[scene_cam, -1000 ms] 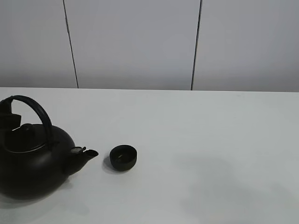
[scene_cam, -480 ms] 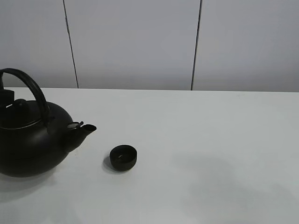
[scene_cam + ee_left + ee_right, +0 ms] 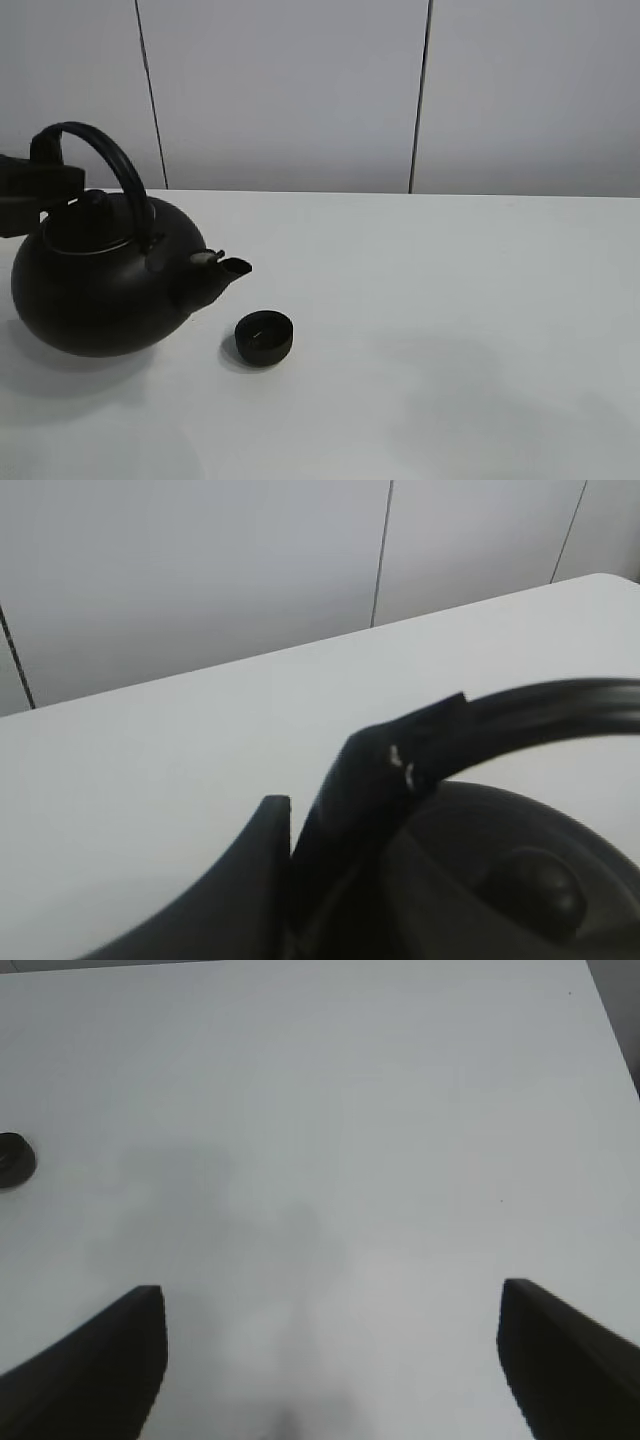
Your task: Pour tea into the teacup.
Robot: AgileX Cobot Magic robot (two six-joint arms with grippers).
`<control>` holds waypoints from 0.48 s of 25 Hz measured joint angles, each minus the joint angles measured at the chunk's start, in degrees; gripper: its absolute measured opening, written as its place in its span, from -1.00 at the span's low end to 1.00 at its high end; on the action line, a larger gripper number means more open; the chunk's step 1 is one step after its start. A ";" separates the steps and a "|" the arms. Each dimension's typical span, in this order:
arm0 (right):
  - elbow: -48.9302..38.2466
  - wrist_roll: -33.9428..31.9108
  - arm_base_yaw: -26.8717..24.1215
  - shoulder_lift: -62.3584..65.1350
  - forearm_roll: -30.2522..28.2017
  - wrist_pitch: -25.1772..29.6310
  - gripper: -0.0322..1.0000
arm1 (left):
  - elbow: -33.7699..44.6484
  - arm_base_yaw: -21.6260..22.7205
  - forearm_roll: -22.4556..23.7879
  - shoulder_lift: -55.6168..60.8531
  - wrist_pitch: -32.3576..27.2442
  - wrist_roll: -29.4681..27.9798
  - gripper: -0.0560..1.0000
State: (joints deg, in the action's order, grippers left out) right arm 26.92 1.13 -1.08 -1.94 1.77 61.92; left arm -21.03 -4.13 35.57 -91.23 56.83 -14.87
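Big round black kettle (image 3: 105, 280) was low at the left edge a second ago. It is now lifted clear of the white desk (image 3: 450, 300) and carried toward the small matte black teacup (image 3: 264, 337). Spout is near the cup, up and left of it, not over it yet. Judged: transport almost done, tilt not yet begun. Cup sits untouched on the desk, left of centre. Left end effector (image 3: 45, 185) is clamped on the arched handle, reaching in from the left. Right end effector (image 3: 330, 1360) has its jaws wide apart, empty, well apart from the cup.
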 joint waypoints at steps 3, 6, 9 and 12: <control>0.00 0.00 0.00 0.00 0.00 0.00 0.27 | -1.93 -0.19 0.00 0.00 -1.32 -0.08 -0.62; 0.00 0.00 0.00 0.00 0.00 0.00 0.27 | -3.68 -0.19 0.00 0.00 -3.68 0.26 -0.62; 0.00 0.00 0.00 0.00 0.00 0.00 0.27 | -4.64 -0.19 0.00 0.00 -5.78 1.65 -0.62; 0.00 0.00 0.00 0.00 0.00 0.00 0.27 | -5.48 -0.19 0.00 -0.11 -7.75 2.08 -0.62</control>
State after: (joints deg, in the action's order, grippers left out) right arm 26.92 1.13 -1.08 -1.94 1.77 61.92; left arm -26.51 -4.32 35.57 -91.34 49.08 -12.79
